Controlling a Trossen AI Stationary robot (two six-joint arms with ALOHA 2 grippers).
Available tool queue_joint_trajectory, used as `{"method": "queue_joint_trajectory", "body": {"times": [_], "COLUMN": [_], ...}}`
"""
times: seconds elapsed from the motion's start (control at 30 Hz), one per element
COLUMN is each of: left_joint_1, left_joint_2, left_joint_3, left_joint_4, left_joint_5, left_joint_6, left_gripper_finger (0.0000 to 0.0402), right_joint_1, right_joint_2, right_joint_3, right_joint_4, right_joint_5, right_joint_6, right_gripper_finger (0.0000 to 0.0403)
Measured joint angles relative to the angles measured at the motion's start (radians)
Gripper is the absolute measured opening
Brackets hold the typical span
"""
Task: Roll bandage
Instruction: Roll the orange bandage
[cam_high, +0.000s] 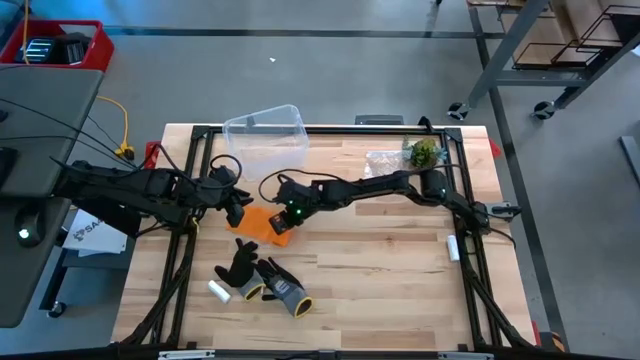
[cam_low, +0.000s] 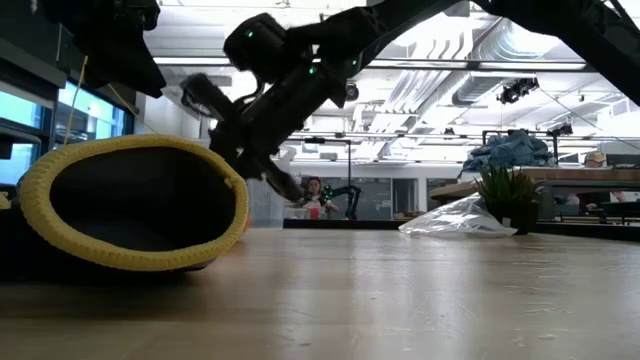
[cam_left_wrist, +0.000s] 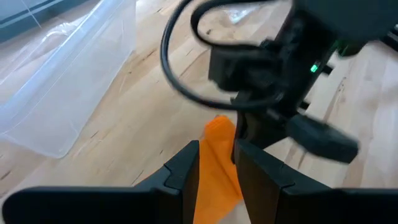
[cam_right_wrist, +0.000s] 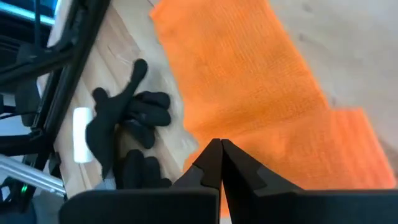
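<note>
From the high view I have both arms reaching in, only the right one low, toward the middle of the tabletop (cam_high: 380, 280). The left arm stretches across from the left edge, its left gripper (cam_high: 238, 208) well above the near end of the bandage (cam_high: 262, 222), which lies flat as an orange patch left of centre. The right arm runs from the right edge, elbow bent near the back, and its right gripper (cam_high: 290, 218) sits over the bandage's other end. A clear plastic tub (cam_high: 265, 135) stands at the back edge, and the gloves (cam_high: 262, 280) and a small white cylinder (cam_high: 218, 291) lie nearer the front edge.

In the low view a glove cuff (cam_low: 130, 205) fills the left, and I see one arm angled steeply down behind it; the bandage is hidden.

On the left wrist view my left fingers (cam_left_wrist: 183, 171) stand a little apart with nothing between them; the bandage (cam_left_wrist: 219, 162) lies on the table well below, seen through the gap. The right arm's gripper (cam_left_wrist: 267, 118) is just beyond.

On the right wrist view the fingers (cam_right_wrist: 208, 163) are pressed together, tips at the edge of the bandage (cam_right_wrist: 249, 93); whether fabric is pinched I cannot tell.
</note>
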Motion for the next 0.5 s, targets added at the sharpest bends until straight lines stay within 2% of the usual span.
{"method": "queue_joint_trajectory", "body": {"times": [0.1, 0.2, 0.3, 0.4, 0.5], "left_joint_1": [0.0, 0.0, 0.0, 0.0, 0.0], "left_joint_2": [0.0, 0.0, 0.0, 0.0, 0.0], "left_joint_3": [0.0, 0.0, 0.0, 0.0, 0.0], "left_joint_4": [-0.001, -0.002, -0.002, -0.002, -0.015], "left_joint_5": [0.001, 0.002, 0.014, 0.044, 0.08], "left_joint_6": [0.0, 0.0, 0.0, 0.008, 0.007], "left_gripper_finger": [0.0099, 0.0099, 0.0099, 0.0099, 0.0099], "right_joint_1": [-0.007, -0.011, 0.007, 0.036, 0.056], "right_joint_2": [-0.037, -0.068, -0.082, -0.078, -0.06], "right_joint_3": [0.0, 0.001, 0.001, 0.0, -0.02], "right_joint_4": [-0.031, -0.113, -0.192, -0.226, -0.212], "right_joint_5": [0.0, 0.004, 0.052, 0.091, 0.104], "right_joint_6": [-0.013, 0.047, 0.089, 0.143, 0.305], "right_gripper_finger": [0.0, 0.0001, 0.0015, 0.0054, 0.0111]}}
